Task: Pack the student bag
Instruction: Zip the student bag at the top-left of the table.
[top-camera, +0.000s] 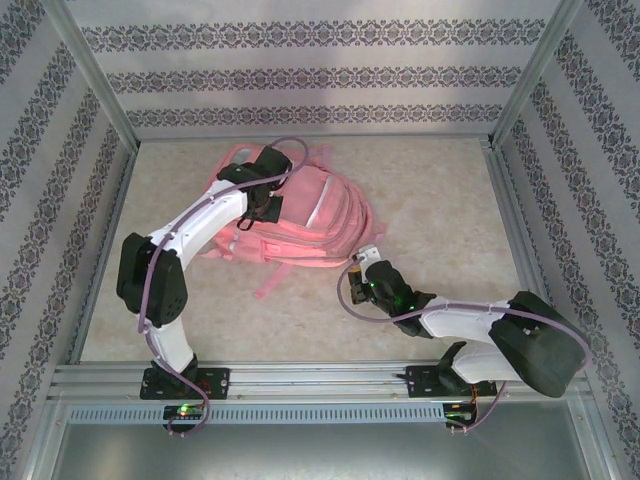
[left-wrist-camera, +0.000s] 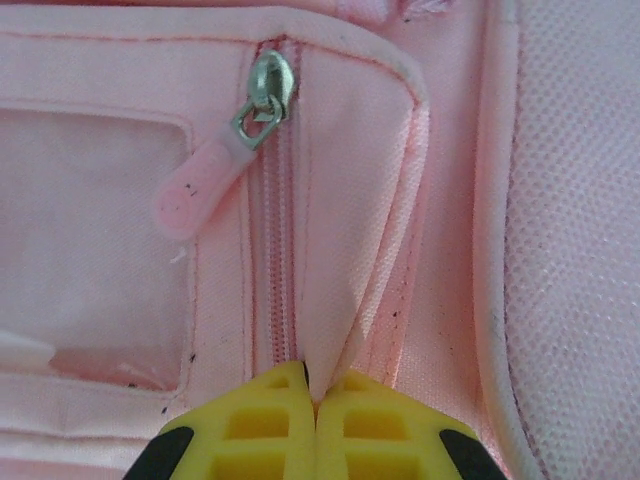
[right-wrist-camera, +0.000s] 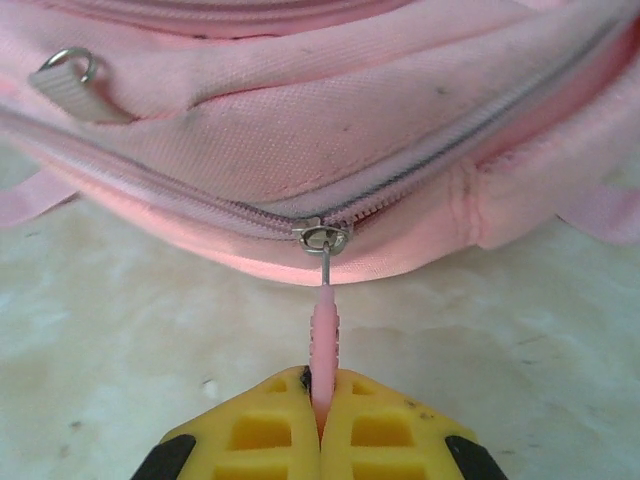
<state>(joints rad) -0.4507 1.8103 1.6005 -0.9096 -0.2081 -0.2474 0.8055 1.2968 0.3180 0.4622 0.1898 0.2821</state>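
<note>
Student bag (top-camera: 320, 218) was held at two points: left gripper (left-wrist-camera: 313, 388) pinched a fabric fold (left-wrist-camera: 335, 325) between its tips; right gripper (right-wrist-camera: 321, 392) clamped the zipper pull (right-wrist-camera: 325, 325) just ahead.

Open table (top-camera: 440, 200) right of the student bag (top-camera: 325, 215) — walls (top-camera: 570, 200) beyond.

A robot test cell dressed like a home: aluminium posts (top-camera: 95, 85) and rails (top-camera: 320, 378) frame a beige marbled desk (top-camera: 430, 200). Floral-striped wallpaper panels (top-camera: 310, 75) wall it in. Two arms (top-camera: 190, 225) are bolted to the front rail.
</note>
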